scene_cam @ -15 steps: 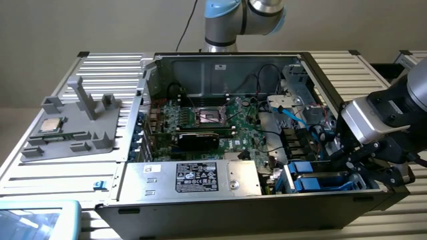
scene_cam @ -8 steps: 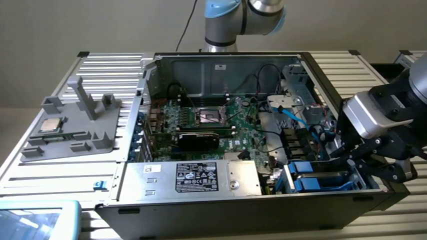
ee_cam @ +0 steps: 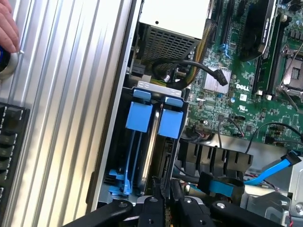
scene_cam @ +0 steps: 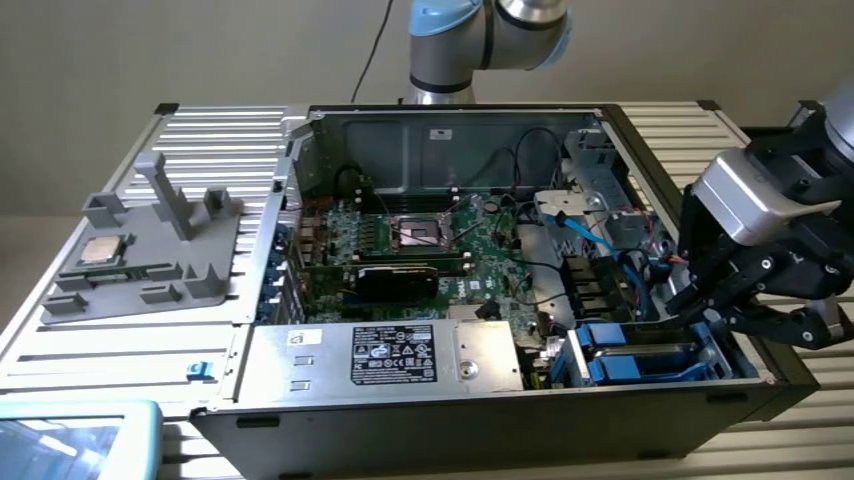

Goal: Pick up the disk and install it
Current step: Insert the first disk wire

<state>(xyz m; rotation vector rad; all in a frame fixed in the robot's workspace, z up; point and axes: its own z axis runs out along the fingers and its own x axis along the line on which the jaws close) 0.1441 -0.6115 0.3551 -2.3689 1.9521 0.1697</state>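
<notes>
The disk [ee_cam: 170,124] stands on edge in the drive bay [scene_cam: 727,355] at the open computer case's front corner, on the exterior view's right. Its blue carrier frame [scene_cam: 641,365] shows there beside a second blue carrier [ee_cam: 141,116]. My gripper [ee_cam: 164,187] reaches in over the bay's near end [scene_cam: 714,320]. Its black fingers [ee_cam: 154,201] stand close together on the disk's end edge, shut on it. The fingers and the bay walls hide the disk's label.
A silver power supply box [scene_cam: 400,355] lies beside the bay, with the green motherboard [scene_cam: 427,240] behind it. Black cables [ee_cam: 199,68] and a blue cable [ee_cam: 270,172] run near the bay. A grey fixture holding a small chip [scene_cam: 104,250] sits on the ribbed table [ee_cam: 61,118]. A hand [ee_cam: 7,28] shows at the wrist view's top-left edge.
</notes>
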